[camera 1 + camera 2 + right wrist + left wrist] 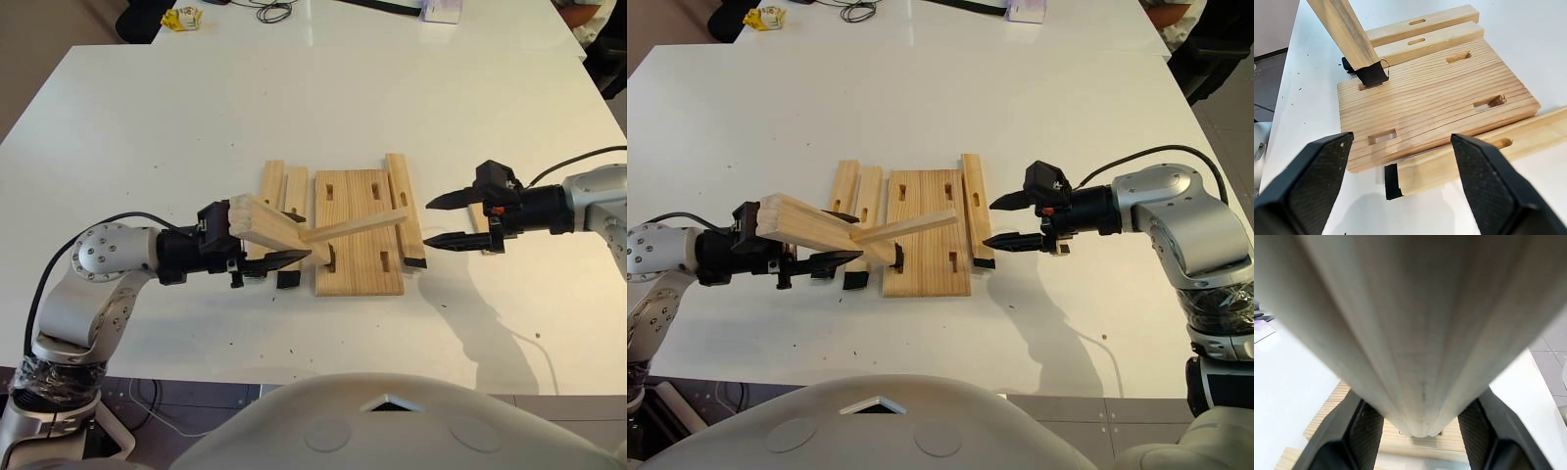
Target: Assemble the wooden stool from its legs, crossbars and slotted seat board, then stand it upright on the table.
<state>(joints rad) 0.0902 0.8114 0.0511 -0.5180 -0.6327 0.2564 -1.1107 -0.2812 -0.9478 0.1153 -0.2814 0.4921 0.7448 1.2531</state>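
Observation:
The slotted seat board lies flat at the table's middle. My left gripper is shut on a wooden leg, which tilts with its black-tipped end in a slot near the board's front left corner. A crossbar juts from that leg over the board. In the left wrist view the leg runs between the dark fingers. Two loose legs lie left of the board and one leg lies along its right edge. My right gripper hangs open just right of that leg, empty.
The white table has wide bare room behind and to both sides of the parts. A yellow object, cables and a small box sit on the far table beyond the back edge.

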